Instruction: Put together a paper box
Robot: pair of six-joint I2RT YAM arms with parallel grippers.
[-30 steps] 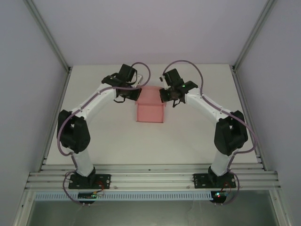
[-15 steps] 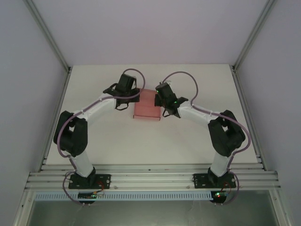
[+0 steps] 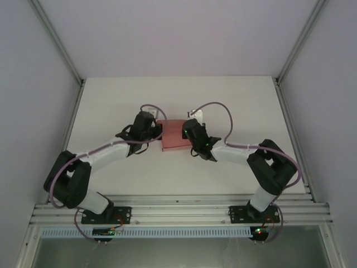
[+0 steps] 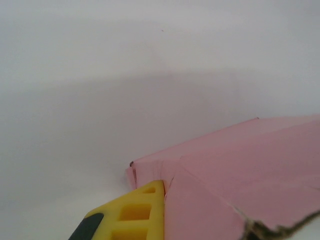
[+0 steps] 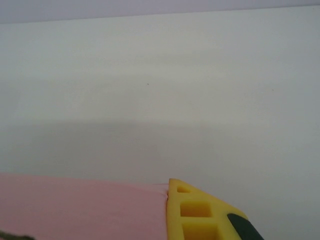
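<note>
The paper box (image 3: 174, 139) is a small pink card shape at the table's middle, held between both wrists. My left gripper (image 3: 159, 134) grips its left side. In the left wrist view one yellow finger (image 4: 136, 210) presses flat against the pink card (image 4: 250, 170), and the card hides the other finger. My right gripper (image 3: 188, 136) grips the box's right side. In the right wrist view one yellow finger (image 5: 200, 215) lies against the pink wall (image 5: 75, 207), which covers its partner. A dark, rough cord (image 4: 272, 231) shows at the bottom right of the left wrist view.
The white table (image 3: 111, 106) is boxed in by grey side walls and slanted aluminium posts (image 3: 56, 39). A ribbed metal rail (image 3: 178, 212) runs along the near edge, carrying both arm bases. Purple cables loop above each wrist.
Both arms have folded down and pulled toward the near edge, carrying the pink box with them. The wrists now sit lower and closer together on either side of the box.
</note>
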